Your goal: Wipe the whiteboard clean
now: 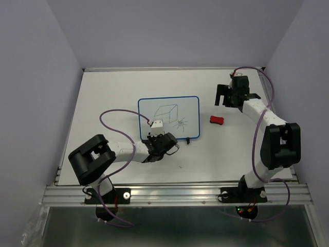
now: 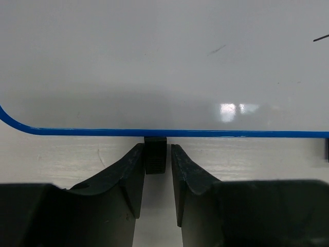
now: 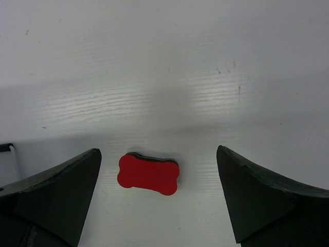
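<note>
Now holding the whiteboard (image 1: 168, 116) by one small black foot (image 2: 156, 159) at its near rim, with the left end effector (image 2: 157, 149) nipped shut on that foot from both sides. Probably done to stop the whiteboard from sliding when rubbed. Holding the right end effector (image 3: 158, 151) wide open and empty, off to the right of the whiteboard, aimed at the red eraser (image 3: 148, 173) lying there, likely to grab it next. Lying flat on the worktop (image 1: 103, 87), about in the middle. Set with the long side going left to right, feet on the near side, black drawings (image 1: 167, 110) not yet wiped off.
</note>
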